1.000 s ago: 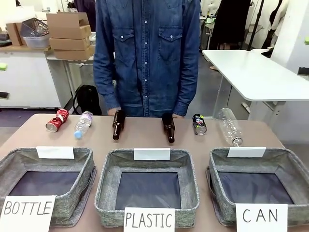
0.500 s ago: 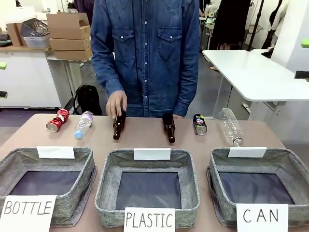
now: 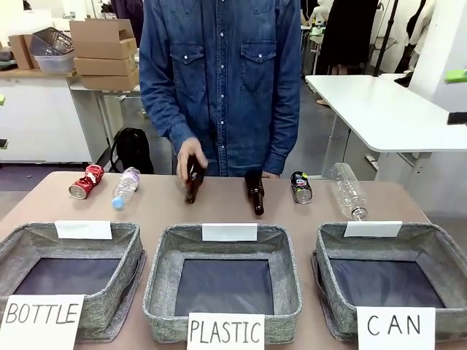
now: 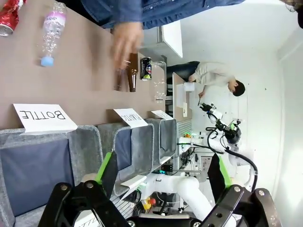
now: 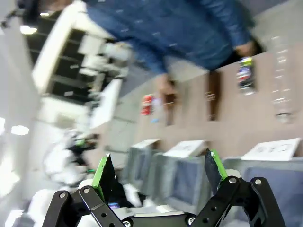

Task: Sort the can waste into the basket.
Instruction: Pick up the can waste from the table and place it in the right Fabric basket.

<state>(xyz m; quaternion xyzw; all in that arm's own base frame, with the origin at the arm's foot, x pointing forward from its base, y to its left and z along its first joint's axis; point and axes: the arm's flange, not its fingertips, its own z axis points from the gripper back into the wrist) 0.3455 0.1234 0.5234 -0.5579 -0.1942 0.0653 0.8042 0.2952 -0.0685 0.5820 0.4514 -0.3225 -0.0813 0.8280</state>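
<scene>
Can, dark: dark blue-black metal can with a silver top and colourful print (image 3: 300, 187), lying on its side at the far right of the table (image 3: 219, 211), silver top towards the baskets.
Can, red: crushed red metal can (image 3: 86, 181), lying on the far left of the table, well apart from the dark can.
Target basket: shallow rectangular grey fabric basket with dark lining (image 3: 430, 235), at the near right, holding neither can; blank white tag (image 3: 373, 229) on its far rim, white card reading "CAN" (image 3: 395, 326) at its front.
Neighbours of dark can: brown glass bottle (image 3: 255, 193) on its left, large clear plastic bottle (image 3: 347, 191) on its right, both lying apart from it.
Neighbour of red can: small clear plastic bottle with a blue cap (image 3: 125, 187), just beside it.
Person: standing at the far side in a denim shirt; person's hand (image 3: 191, 158) closed round the far end of a second brown glass bottle (image 3: 193, 186), which is tilted.
Other baskets: like basket marked "PLASTIC" (image 3: 164, 292) in the middle, like basket marked "BOTTLE" (image 3: 131, 255) on the left.
Left robot hand (image 4: 162, 170): released, fingers spread wide, nothing between them, raised clear of the table.
Right robot hand (image 5: 159, 170): released, fingers spread wide, nothing between them, raised clear of the table.
</scene>
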